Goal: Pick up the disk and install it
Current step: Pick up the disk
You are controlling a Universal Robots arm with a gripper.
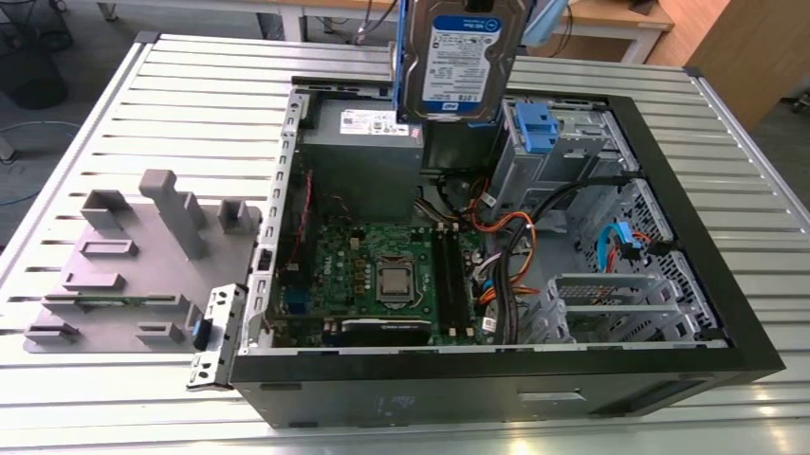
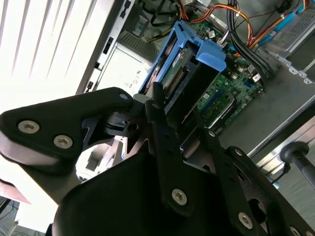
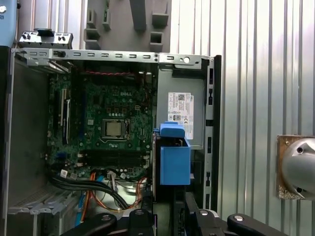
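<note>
Disk [image 1: 456,62] clamped between fingers [image 2: 158,118], held high over far side of open case [image 1: 715,284]; risk of slipping onto motherboard [image 1: 379,265] under weak grip, or snagging cables [image 1: 500,270]

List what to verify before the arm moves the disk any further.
1. Grip: the gripper is shut on the disk, which is lifted off the table. Ok.
2. Clearance: in the exterior view the disk hangs above the case and touches nothing. Ok.
3. Access: the case lies open, with its inside exposed. Ok.
4. Cage free to take the disk: cannot tell.
5. Cable: a black one loops close by the cage and may snag. Not ok.
</note>
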